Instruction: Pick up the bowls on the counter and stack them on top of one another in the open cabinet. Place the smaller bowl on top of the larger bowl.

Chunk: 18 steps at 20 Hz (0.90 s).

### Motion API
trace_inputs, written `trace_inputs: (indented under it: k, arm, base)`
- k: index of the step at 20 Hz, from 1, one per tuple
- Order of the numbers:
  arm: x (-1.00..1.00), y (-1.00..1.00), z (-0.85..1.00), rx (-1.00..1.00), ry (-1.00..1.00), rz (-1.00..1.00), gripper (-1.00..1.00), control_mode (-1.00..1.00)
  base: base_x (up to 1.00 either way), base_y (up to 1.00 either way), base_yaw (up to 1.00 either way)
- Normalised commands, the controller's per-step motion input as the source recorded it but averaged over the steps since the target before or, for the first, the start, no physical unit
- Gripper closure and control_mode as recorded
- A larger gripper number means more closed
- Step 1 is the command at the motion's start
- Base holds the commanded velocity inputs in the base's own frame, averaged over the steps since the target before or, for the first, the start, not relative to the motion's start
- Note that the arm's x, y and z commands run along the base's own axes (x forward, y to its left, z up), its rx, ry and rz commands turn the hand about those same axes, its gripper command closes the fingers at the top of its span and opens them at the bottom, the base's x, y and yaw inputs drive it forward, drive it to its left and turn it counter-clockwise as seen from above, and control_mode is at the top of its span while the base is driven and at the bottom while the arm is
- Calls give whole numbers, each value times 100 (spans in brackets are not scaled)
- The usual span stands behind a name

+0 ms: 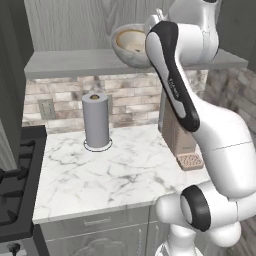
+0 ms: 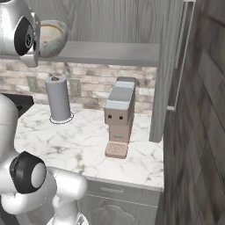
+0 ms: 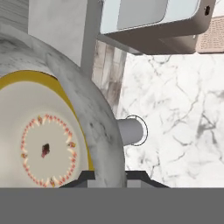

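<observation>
The larger bowl (image 1: 125, 54) (image 2: 56, 44), grey-white marbled, is near the middle of the open cabinet's shelf (image 1: 70, 62) (image 2: 114, 52). I cannot tell whether it rests on the shelf or hangs just over it. The smaller bowl (image 1: 131, 39) (image 3: 43, 144), tan-rimmed with a pale inside, lies inside it. In the hand view my gripper (image 3: 110, 177) is shut on the larger bowl's marbled rim (image 3: 103, 144), one fingertip on each side of the wall. The counter (image 1: 115, 165) lies below.
A grey paper towel roll (image 1: 95, 120) (image 2: 58, 99) stands at the back of the counter. A tan coffee machine (image 1: 175, 130) (image 2: 119, 110) stands to the right. The black stove (image 1: 15, 175) borders the counter's left. The cabinet door (image 2: 169, 66) hangs open at the right.
</observation>
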Motion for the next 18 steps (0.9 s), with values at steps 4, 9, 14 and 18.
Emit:
trace_inputs:
  k: [4, 9, 14, 18]
  arm:
    - [61, 0, 0, 0, 1, -4, 100, -100]
    - [61, 0, 0, 0, 2, -3, 100, -100]
    - [59, -2, 0, 0, 1, -3, 100, -100]
    - [56, -2, 0, 0, 0, -2, 100, -100]
  base:
    - [0, 0, 0]
    - [0, 0, 0]
    - [0, 0, 0]
    - [0, 0, 0]
